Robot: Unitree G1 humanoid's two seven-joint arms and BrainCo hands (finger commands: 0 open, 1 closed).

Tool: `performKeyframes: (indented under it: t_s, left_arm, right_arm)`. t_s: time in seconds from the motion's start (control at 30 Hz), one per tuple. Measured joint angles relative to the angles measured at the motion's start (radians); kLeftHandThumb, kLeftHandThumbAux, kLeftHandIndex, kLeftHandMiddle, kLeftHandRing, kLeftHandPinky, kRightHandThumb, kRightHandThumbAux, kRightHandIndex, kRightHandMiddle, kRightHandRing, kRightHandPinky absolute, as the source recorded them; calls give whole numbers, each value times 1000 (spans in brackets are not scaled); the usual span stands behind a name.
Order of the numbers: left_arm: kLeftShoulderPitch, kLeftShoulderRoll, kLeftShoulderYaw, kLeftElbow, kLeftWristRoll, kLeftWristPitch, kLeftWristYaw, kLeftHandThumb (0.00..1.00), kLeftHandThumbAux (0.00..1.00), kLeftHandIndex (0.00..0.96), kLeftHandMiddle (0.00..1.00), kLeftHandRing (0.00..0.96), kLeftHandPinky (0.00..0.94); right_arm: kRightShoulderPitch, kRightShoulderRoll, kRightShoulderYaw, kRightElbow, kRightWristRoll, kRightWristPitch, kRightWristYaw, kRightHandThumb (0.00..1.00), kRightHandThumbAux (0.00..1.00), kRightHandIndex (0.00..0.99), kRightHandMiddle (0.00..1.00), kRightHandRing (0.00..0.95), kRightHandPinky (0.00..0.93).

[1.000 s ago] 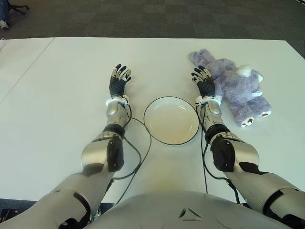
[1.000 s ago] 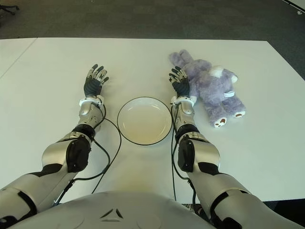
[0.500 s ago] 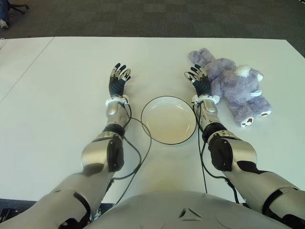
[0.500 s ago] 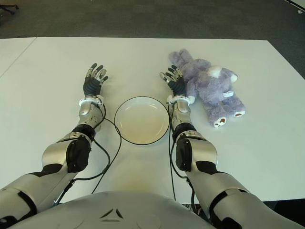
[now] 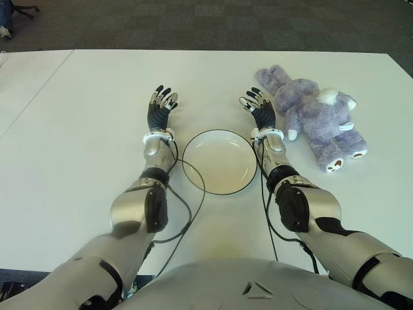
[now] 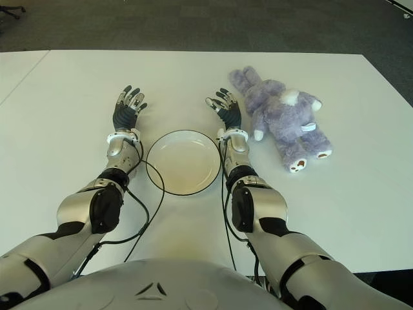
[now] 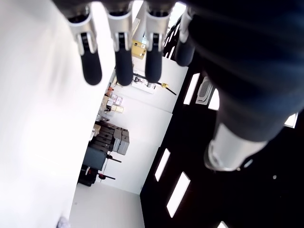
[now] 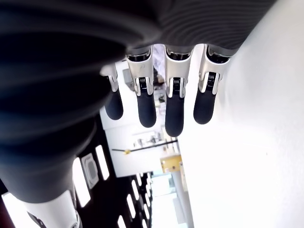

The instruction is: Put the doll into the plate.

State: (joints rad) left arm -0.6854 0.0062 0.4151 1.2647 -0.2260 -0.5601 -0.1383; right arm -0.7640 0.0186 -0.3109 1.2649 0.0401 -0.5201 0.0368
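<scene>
A purple plush doll (image 5: pixel 317 115) with white paws lies on the white table (image 5: pixel 77 129) at the right. A white plate (image 5: pixel 218 161) with a dark rim sits between my two forearms, touching the right one. My right hand (image 5: pixel 259 108) is open, fingers spread and straight, a little to the left of the doll and apart from it. My left hand (image 5: pixel 160 106) is open too, to the left of the plate. Both wrist views show straight fingers (image 8: pixel 174 109) holding nothing.
Black cables (image 5: pixel 187 194) run along both forearms and pass by the plate's left and right sides. A seam (image 5: pixel 39 90) splits the table at the far left. Dark carpet (image 5: pixel 206 22) lies beyond the far edge.
My right hand has swung left, away from the doll. The plate has slid left with the right forearm. The left hand has stayed put.
</scene>
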Motion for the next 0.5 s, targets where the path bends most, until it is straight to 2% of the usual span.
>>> performKeyframes:
  t_s: [0.23, 0.5]
  left_arm:
    - [0, 0, 0, 1, 0, -4, 0, 177, 735, 151, 188, 192, 230]
    - [0, 0, 0, 1, 0, -5, 0, 188, 745, 154, 188, 194, 232]
  right_arm:
    - [-31, -10, 5, 1, 1, 1, -2, 153, 797, 153, 262, 287, 309]
    - [-81, -27, 9, 1, 2, 0, 0, 244, 809, 158, 254, 271, 286]
